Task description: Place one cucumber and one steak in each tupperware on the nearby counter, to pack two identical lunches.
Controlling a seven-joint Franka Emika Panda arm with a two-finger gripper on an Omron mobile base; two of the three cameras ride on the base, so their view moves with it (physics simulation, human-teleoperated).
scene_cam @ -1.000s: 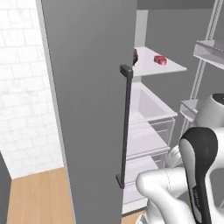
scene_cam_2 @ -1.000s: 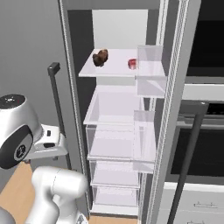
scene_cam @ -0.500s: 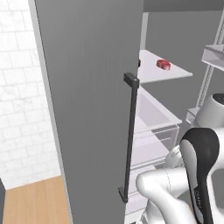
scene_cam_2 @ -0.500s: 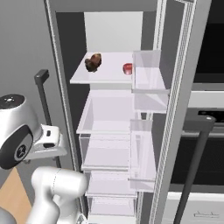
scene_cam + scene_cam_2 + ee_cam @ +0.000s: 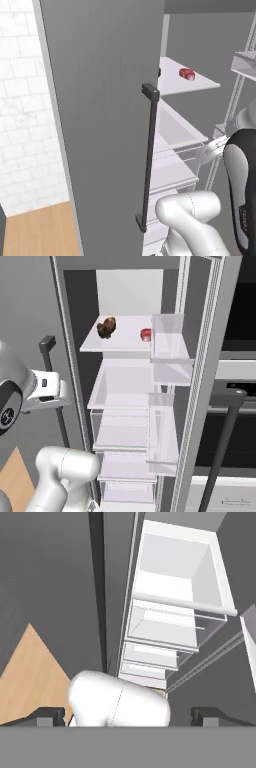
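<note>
the hand [image 5: 128, 714] is standing wide open, holding nothing, facing the open fridge's clear drawers [image 5: 170, 619]. a red steak [image 5: 145, 334] is sitting on the upper white shelf [image 5: 125, 345], near a brown item [image 5: 106, 327] to its left.

- Two refrigerator doors [image 5: 100, 100], grey, swung open, each carrying one dark vertical handle [image 5: 148, 160].
- One white shelf [image 5: 120, 338] high in the open fridge, up and ahead of the claw.
- Two food items on that shelf: one brown lump [image 5: 106, 327] and one small red piece [image 5: 145, 334], well apart from each other.
- Three clear drawers [image 5: 170, 619] stacked beneath the shelf, lying straight ahead of the claw's wide-spread tips in the hand view.
- Two clear door bins [image 5: 167, 346] on the fridge's right side.
- One dark oven front [image 5: 235, 406] beyond the fridge.
</note>
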